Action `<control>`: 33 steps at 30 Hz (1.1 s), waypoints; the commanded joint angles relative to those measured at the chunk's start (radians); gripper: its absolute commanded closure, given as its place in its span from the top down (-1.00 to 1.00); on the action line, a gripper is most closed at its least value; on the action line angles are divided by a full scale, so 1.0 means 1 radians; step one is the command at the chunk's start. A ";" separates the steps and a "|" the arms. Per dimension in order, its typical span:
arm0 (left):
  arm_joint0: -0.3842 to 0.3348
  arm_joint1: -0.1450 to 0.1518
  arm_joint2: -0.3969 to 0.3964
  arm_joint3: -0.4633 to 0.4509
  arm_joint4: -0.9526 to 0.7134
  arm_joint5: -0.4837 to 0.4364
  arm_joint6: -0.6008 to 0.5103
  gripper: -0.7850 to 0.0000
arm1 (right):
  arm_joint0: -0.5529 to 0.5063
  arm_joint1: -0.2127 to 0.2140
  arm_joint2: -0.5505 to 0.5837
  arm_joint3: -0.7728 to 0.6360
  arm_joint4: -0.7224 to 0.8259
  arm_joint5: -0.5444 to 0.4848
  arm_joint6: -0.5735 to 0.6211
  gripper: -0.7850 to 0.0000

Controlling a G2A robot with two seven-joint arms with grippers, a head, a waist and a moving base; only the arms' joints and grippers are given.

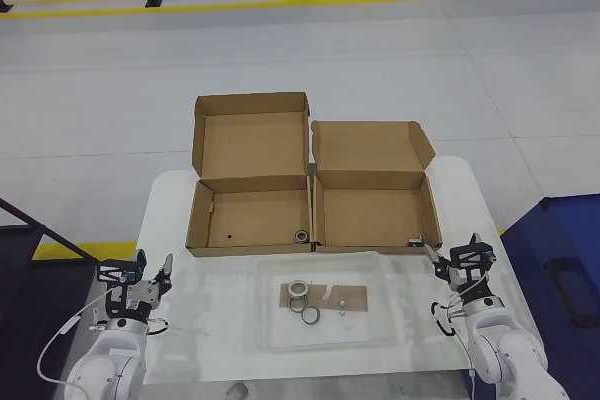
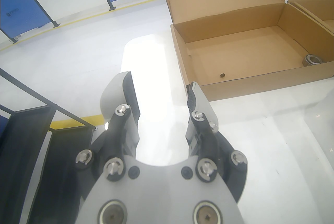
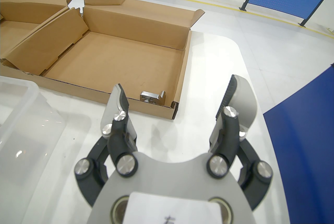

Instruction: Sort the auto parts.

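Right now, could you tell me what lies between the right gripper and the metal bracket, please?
Only bare white table and the cardboard box's near wall separate the right gripper from the metal bracket; the right wrist view shows this.

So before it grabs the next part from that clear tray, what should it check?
1. Left gripper open and empty: ok.
2. Right gripper open and empty: ok.
3. Left box and right box lids open: ok.
4. Parts left in the tray: ok, rings and small pieces lie on a cardboard strip.
5. Sorting pattern readable: ok, a ring lies in the left box, a metal block in the right.
6. What the small pieces are: cannot tell.
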 commanded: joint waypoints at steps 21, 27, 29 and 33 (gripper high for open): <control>0.000 0.000 0.000 0.000 0.000 0.000 0.000 1.00 | 0.025 0.018 -0.124 -0.506 -0.123 -0.313 0.525 1.00; 0.000 0.000 0.000 0.000 0.000 0.000 0.000 1.00 | 0.131 0.021 -0.180 -0.435 0.171 -0.480 0.782 1.00; 0.000 0.000 0.000 0.000 0.000 0.000 0.000 1.00 | 0.229 0.018 -0.255 -0.430 0.262 -0.465 0.978 1.00; 0.000 0.000 0.000 0.000 0.000 0.000 0.000 1.00 | 0.440 0.000 -0.430 -0.369 0.381 -0.368 1.277 1.00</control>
